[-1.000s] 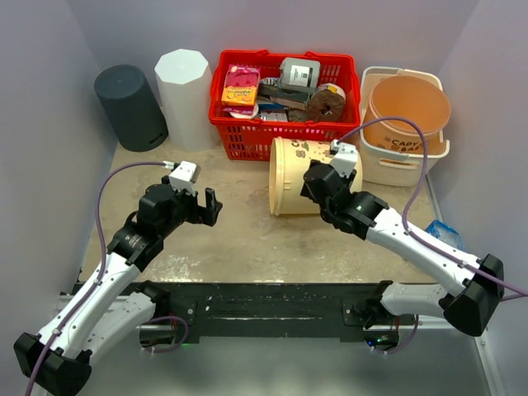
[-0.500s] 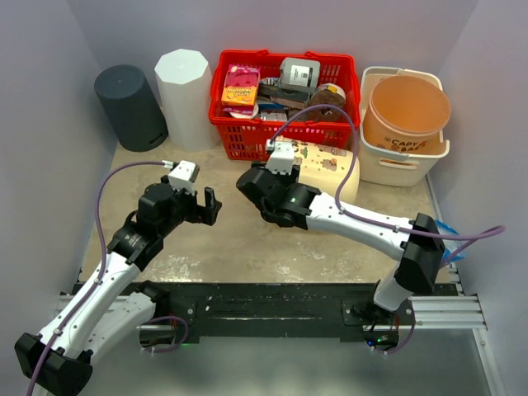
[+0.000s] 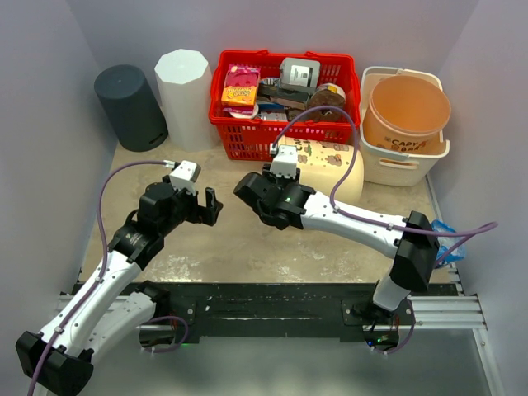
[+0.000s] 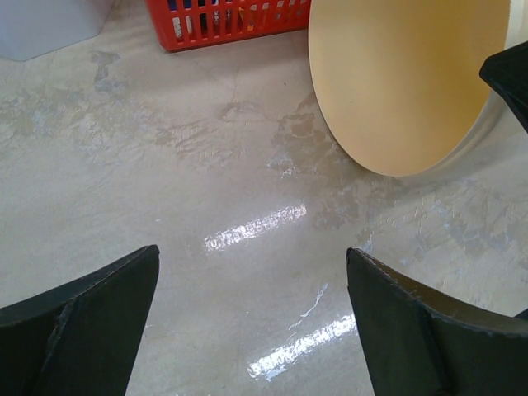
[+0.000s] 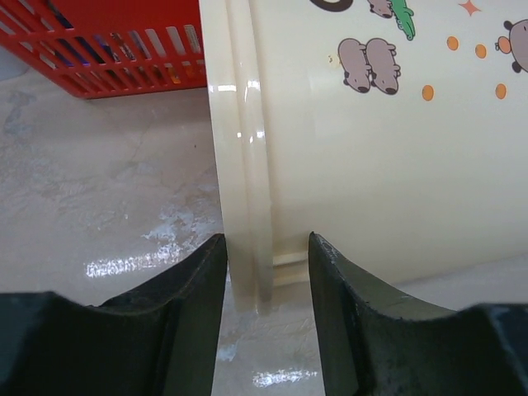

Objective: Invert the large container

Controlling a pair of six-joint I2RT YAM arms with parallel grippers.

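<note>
**Top view.** The large container [image 3: 334,169] is seen lying on its side on the bench [image 3: 247,247], lengthwise left to right. It lies just near of the red basket [image 3: 247,136], and its right end is close to the white tub [image 3: 412,161]. To be stood upside down it must be tipped up onto one end. For that, it is judged, the right gripper [image 3: 268,188] is placed at its left end. The left gripper [image 3: 208,206] is held well apart to the left, probably to keep the swing path free. The far side is hemmed in by the basket and the right side by the tub. Open bench is found only to the near and the left.

**Left wrist view.** The jaws of the left gripper [image 4: 252,256] are spread fully wide over bare bench, and nothing is held. The container's open mouth, with its tan inside, is seen ahead, resting on its lower edge. A black part of the right gripper [image 4: 507,78] overlaps its right side.

**Right wrist view.** The jaws of the right gripper [image 5: 266,243] are about half closed, with the raised rim band of the container [image 5: 371,148] between them. One jaw lies past the end and the other over the printed wall. Whether the rim is actually pinched cannot be told. A grip at this edge would give leverage for tipping, though the glossy wall is judged likely to slip. The basket [image 5: 124,58] stands close on the far left, so little clearance is left there.
</note>
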